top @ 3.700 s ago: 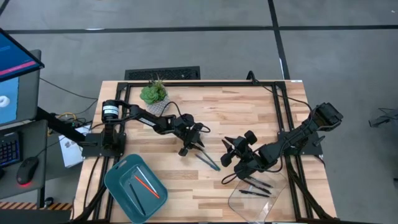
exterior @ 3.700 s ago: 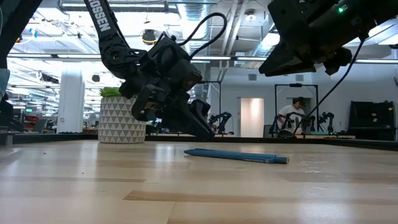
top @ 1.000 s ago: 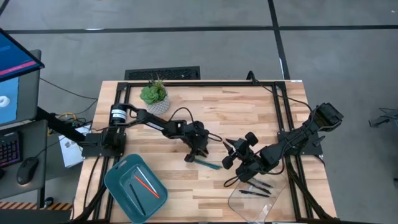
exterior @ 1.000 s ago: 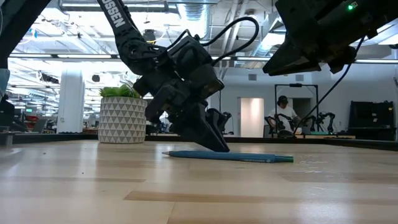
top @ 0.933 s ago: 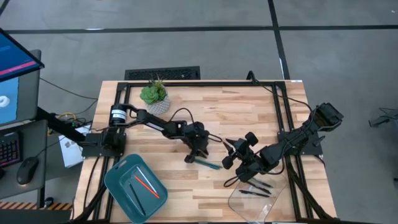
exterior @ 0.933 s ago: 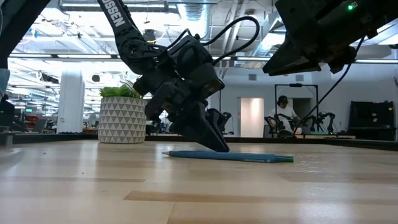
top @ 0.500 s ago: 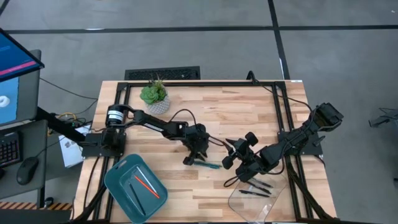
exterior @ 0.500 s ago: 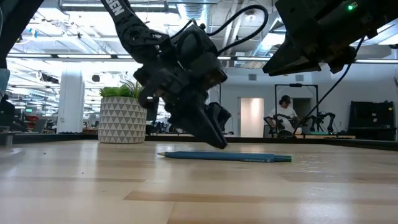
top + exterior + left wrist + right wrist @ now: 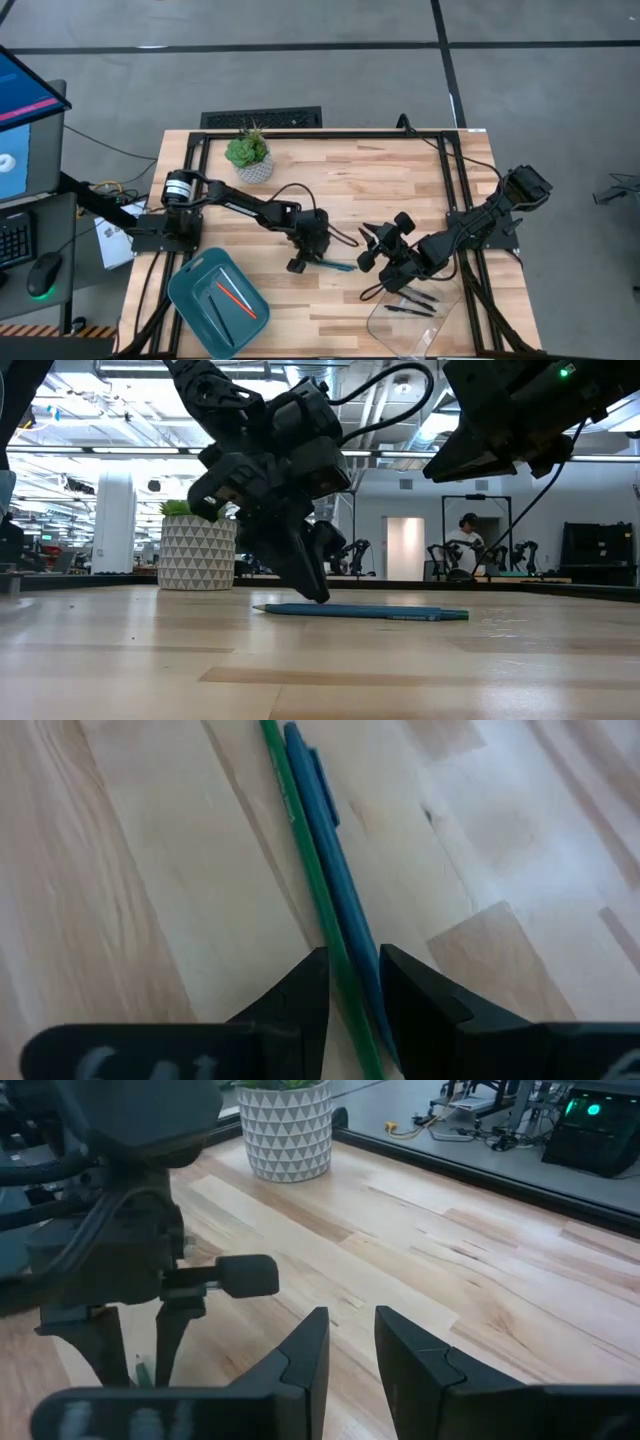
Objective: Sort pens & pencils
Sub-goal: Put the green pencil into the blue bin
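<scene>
We saw the left gripper lowered near the middle of the pale wooden desk, a little toward its front edge. Its two dark fingers stood slightly parted, straddling a slim green pencil and a teal-blue pen that lay flat on the wood, touching side by side. Whether the fingers actually pinched the sticks or merely flanked them, we could not tell. In the low view the fingertips reached down to the end of the pen, which rested level on the desk; the pencil was mostly hidden behind it there.

The right gripper hung raised just beside the other end of that pen, its fingers spread a small way with nothing between them.

At the front right corner sat a clear plastic tray with a few black pens inside. At the front left corner lay a teal rectangular tray holding an orange-red pencil and a darker stick beside it. A small green plant in a white patterned pot stood near the back edge, left of centre. Far behind the desk, a person showed in the room.
</scene>
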Robot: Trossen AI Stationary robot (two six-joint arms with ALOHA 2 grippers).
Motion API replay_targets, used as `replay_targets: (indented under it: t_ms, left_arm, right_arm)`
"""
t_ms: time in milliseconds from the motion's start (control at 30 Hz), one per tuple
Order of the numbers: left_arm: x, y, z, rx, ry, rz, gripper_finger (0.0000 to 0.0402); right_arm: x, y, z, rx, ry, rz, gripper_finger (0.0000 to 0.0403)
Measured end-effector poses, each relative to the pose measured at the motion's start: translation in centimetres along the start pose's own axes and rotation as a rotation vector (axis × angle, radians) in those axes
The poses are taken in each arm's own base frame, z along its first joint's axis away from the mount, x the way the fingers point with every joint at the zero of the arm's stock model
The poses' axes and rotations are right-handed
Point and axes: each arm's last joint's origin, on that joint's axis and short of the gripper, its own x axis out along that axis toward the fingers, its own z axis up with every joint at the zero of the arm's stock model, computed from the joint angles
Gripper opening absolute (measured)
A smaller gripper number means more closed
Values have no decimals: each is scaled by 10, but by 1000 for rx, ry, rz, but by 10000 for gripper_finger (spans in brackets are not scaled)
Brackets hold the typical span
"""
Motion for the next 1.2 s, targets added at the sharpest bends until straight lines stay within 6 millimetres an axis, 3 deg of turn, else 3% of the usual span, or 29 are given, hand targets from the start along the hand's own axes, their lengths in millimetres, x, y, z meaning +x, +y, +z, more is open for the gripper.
replay_targets:
  t_ms: [233,633,967,1200]
  left_arm:
    - [3,-7,1,-16,12,-1,83]
    - [4,-6,0,-54,51,145,83]
    - [2,0,-1,-28,52,185,83]
    - [-5,16,-4,-29,52,241,83]
  right_arm:
    - [0,0,0,0,0,0,107]
    - [0,0,0,0,0,0,107]
    - [0,0,0,0,0,0,107]
    - [0,0,0,0,0,0,107]
